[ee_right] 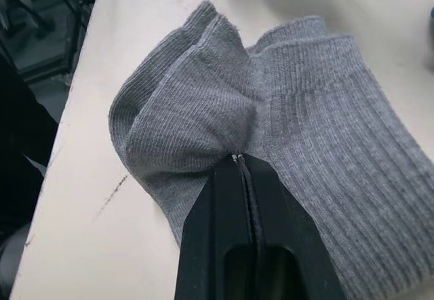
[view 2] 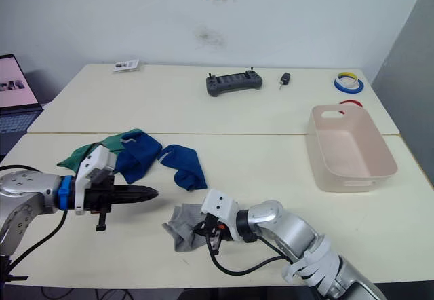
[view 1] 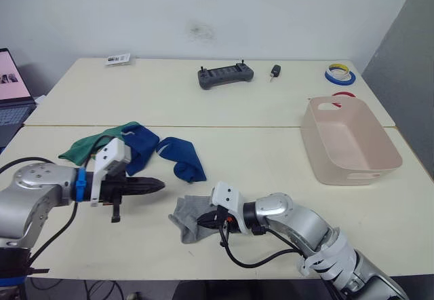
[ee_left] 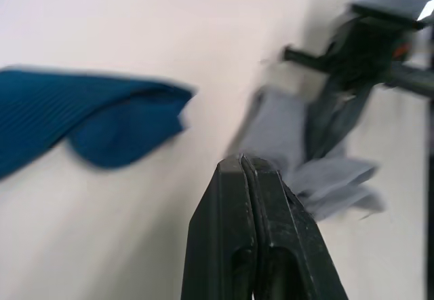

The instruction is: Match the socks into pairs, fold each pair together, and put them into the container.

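A grey sock bundle lies near the table's front edge, and my right gripper is shut on a fold of it. My left gripper is shut and empty, a short way left of the grey bundle, its tips pointing at it. Two royal blue socks lie just beyond the left gripper, one partly over a green sock. The pale pink container stands at the right, nothing showing inside.
On the far table sit a dark grey controller, a key fob, tape rolls and a small card. A laptop stands at the far left. A seam joins the two tables.
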